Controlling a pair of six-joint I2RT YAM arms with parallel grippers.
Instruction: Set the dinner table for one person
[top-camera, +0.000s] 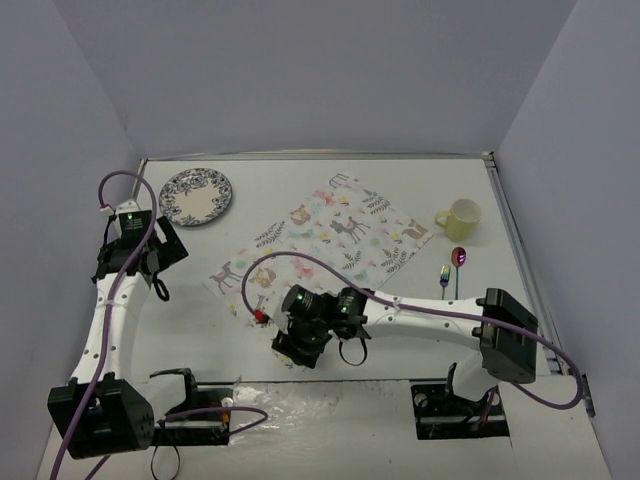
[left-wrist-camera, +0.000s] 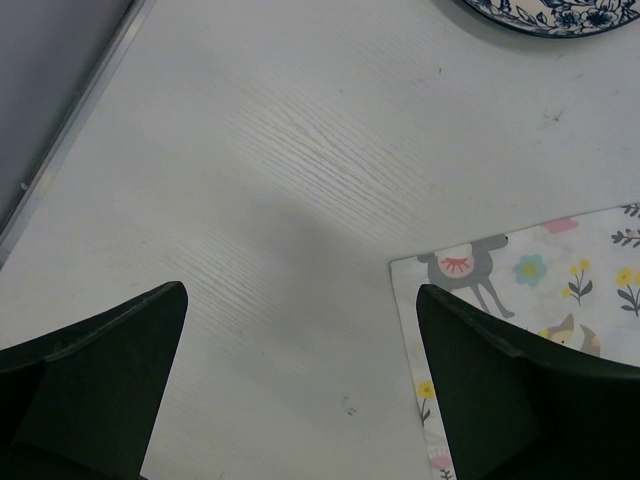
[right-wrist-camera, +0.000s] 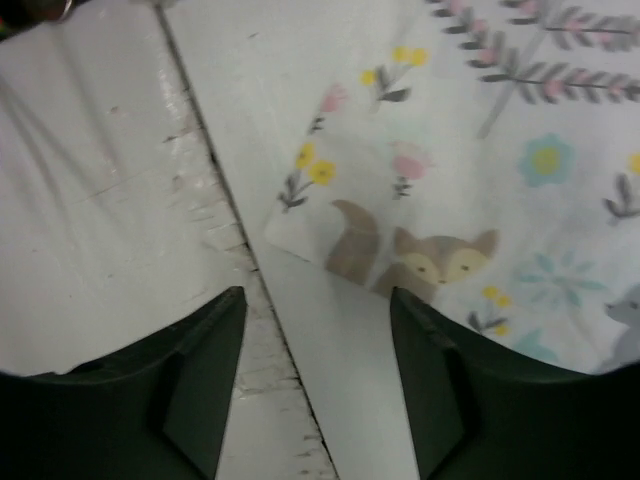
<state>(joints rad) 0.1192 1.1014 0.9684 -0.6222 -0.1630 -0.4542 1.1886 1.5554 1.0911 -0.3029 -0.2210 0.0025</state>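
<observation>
My left gripper (left-wrist-camera: 300, 385) has two fingers (left-wrist-camera: 90, 390): dark, matte, wedge-shaped blocks with bevelled inner edges. Those of my right gripper (right-wrist-camera: 315, 385) look the same. Just behind the fingers sits a black housing (top-camera: 318, 318) with a small green light (top-camera: 300, 296). Further back from them, my left arm (top-camera: 108, 325) and right arm (top-camera: 430, 322) are slim white links, each ending in a bulky black joint block (top-camera: 508, 335). A purple cable (top-camera: 300, 262) runs from behind each pair of fingers along the arm. The right arm's cable has a red tip (top-camera: 262, 316).
</observation>
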